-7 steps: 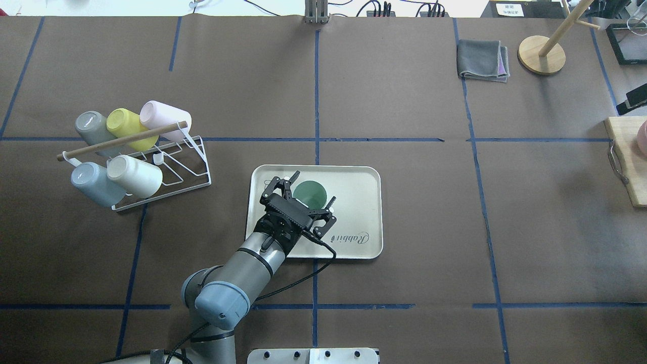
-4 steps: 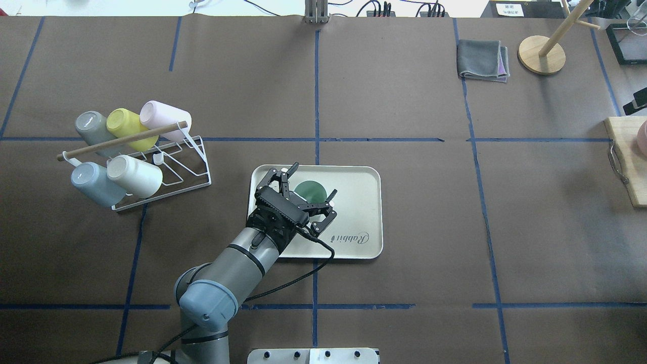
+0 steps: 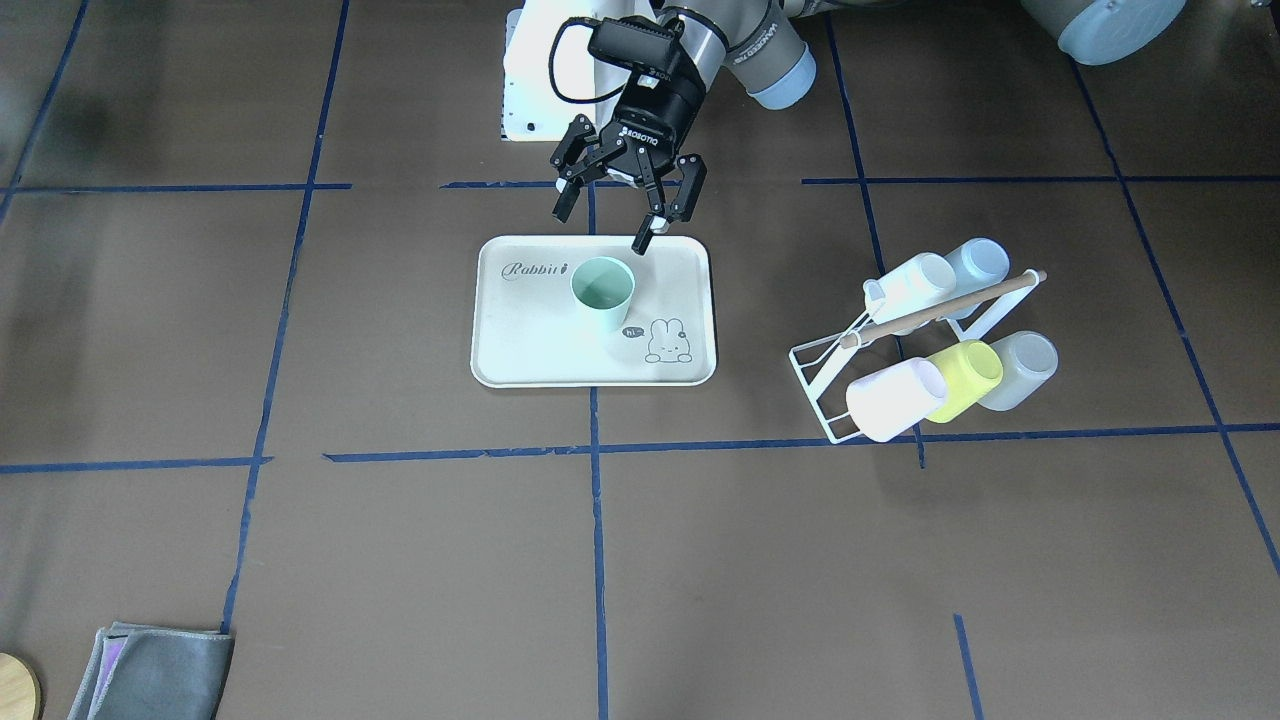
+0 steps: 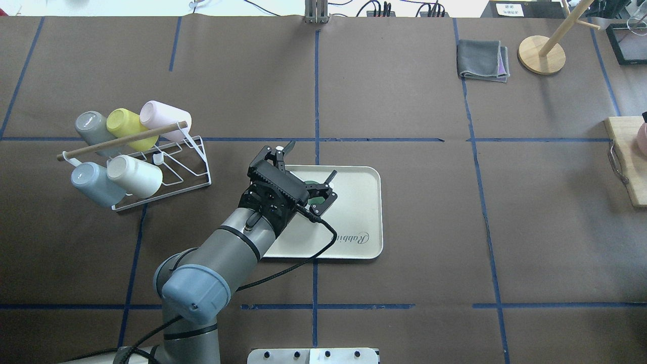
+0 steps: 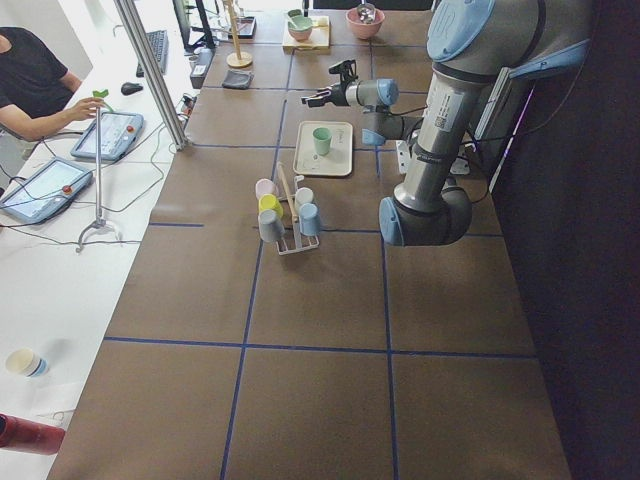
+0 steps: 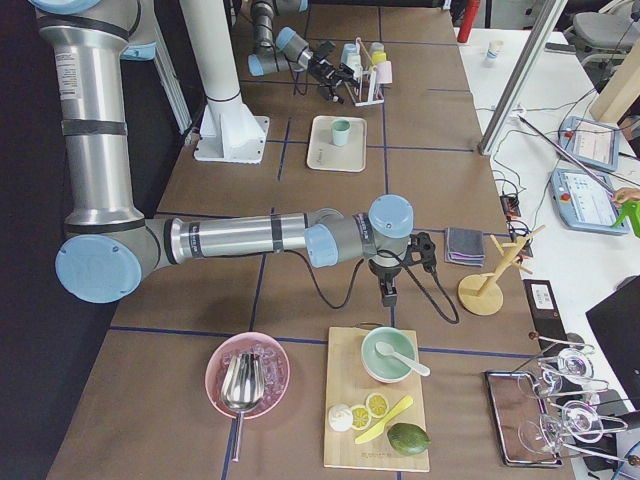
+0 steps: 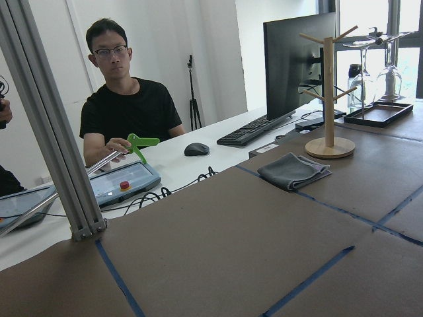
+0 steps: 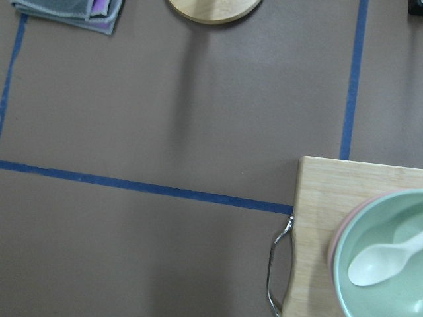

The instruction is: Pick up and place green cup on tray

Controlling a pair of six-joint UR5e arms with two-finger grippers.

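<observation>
The green cup (image 3: 603, 290) stands upright, mouth up, on the tray (image 3: 520, 345), well inside the rim, so it sits flat and stable; the placing looks done. The left gripper (image 3: 603, 222) hangs above it on the robot's side, jaws spread wider than the cup and holding nothing, likely so that it can leave without tipping the cup. A cup rack (image 3: 960, 301) sits well off to that gripper's left. The right gripper (image 6: 386, 293) hangs far away by a cutting board (image 6: 345, 350); it is fully open.
</observation>
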